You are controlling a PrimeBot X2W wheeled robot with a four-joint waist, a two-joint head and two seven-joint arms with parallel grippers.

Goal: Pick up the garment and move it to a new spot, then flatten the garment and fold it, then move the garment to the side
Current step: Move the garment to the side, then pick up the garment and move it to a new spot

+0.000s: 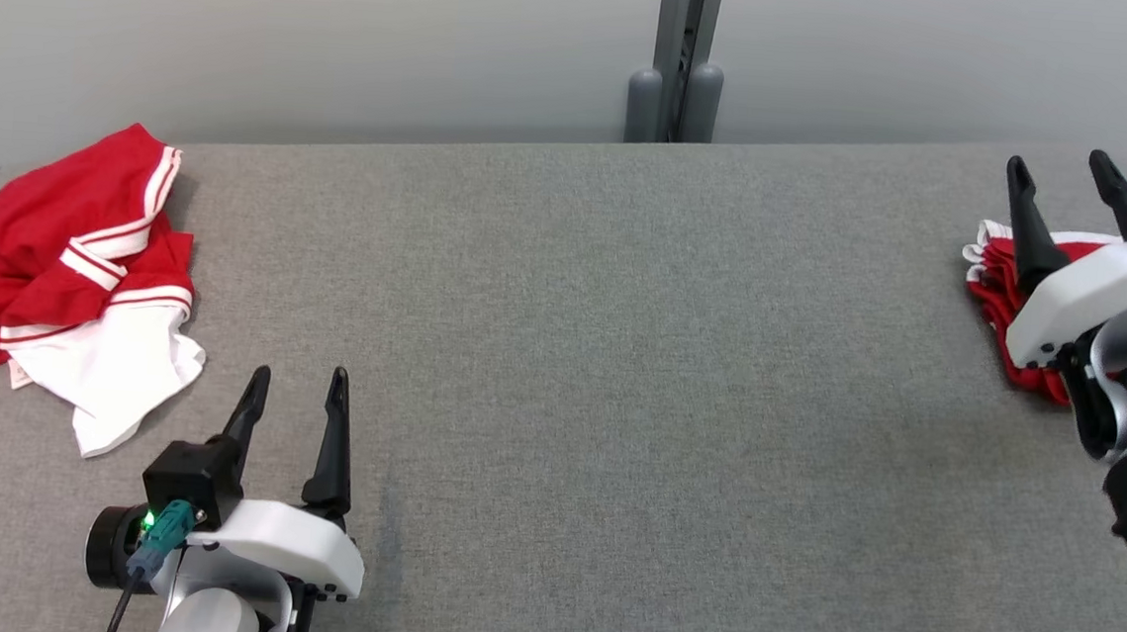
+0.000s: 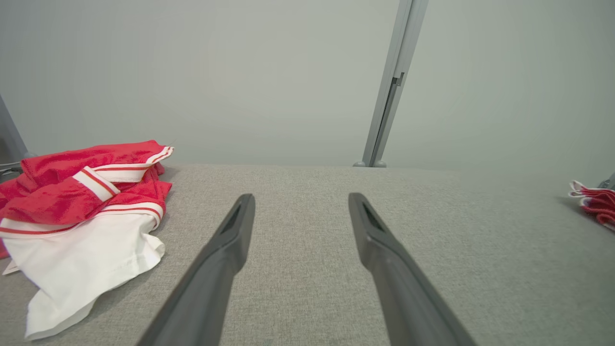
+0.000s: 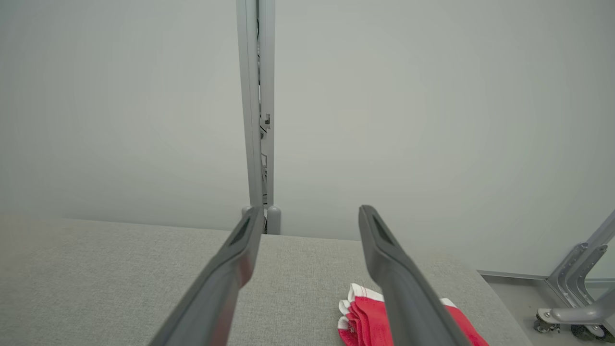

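A crumpled red and white garment (image 1: 71, 272) lies at the far left of the grey table (image 1: 600, 358); the left wrist view has this garment (image 2: 81, 211) at its left. My left gripper (image 1: 298, 392) stands open just right of it near the front edge, fingers apart with nothing between them, as the left wrist view (image 2: 300, 202) confirms. At the far right lies a folded red and white garment (image 1: 997, 287), partly hidden by my right arm. My right gripper (image 1: 1060, 172) hovers open above it, empty. In the right wrist view the folded garment (image 3: 365, 317) lies under the open gripper (image 3: 312, 216).
A grey wall panel with a vertical post (image 1: 679, 56) runs behind the table. A metal frame on castors (image 3: 576, 293) stands on the floor past the table's right end. The wide middle of the grey table bears nothing.
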